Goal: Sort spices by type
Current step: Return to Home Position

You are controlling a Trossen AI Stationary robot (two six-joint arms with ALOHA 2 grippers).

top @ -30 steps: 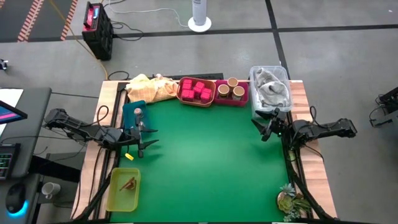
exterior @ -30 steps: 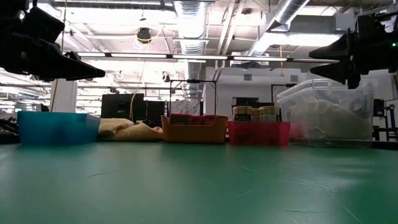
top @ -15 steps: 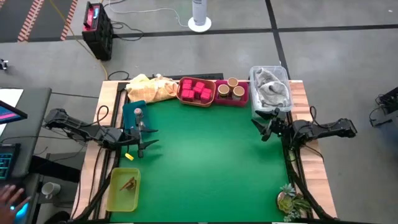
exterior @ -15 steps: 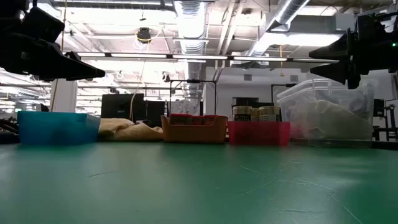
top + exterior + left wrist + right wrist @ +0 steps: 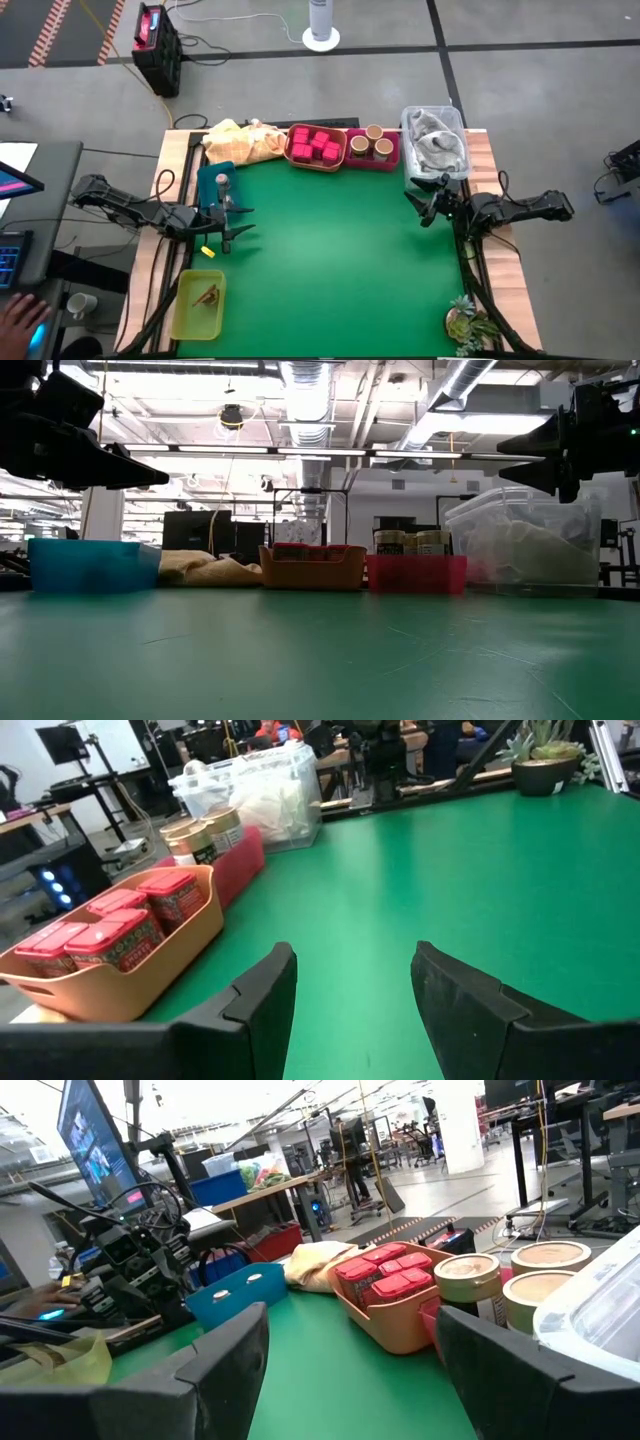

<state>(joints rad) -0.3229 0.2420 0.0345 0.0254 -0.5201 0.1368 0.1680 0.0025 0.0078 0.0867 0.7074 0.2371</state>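
Several pink-red cube boxes [image 5: 316, 144] sit in an orange tray at the far edge. Beside it, tan round jars [image 5: 372, 144] stand in a magenta tray. A tiny shaker [image 5: 222, 181] lies in the teal tray [image 5: 212, 189] at the left. A brown twiggy piece [image 5: 208, 295] lies in the yellow-green tray near the left near corner. My left gripper [image 5: 240, 220] hovers open beside the teal tray, over the green mat. My right gripper [image 5: 420, 204] hovers open at the right, near the clear bin. The wrist views show the left gripper [image 5: 352, 990] and the right gripper [image 5: 350, 1350] holding nothing.
A pale yellow cloth [image 5: 240, 140] lies at the far left corner. A clear plastic bin [image 5: 436, 140] with grey cloth inside stands at the far right. A small yellow piece [image 5: 207, 251] lies near the left gripper. A potted plant [image 5: 468, 322] stands at the right near corner. The green mat [image 5: 340, 260] spreads between the arms.
Both arms have kept still and nothing on the table has moved. A person's hand has come into view off the table, beyond its left near corner.
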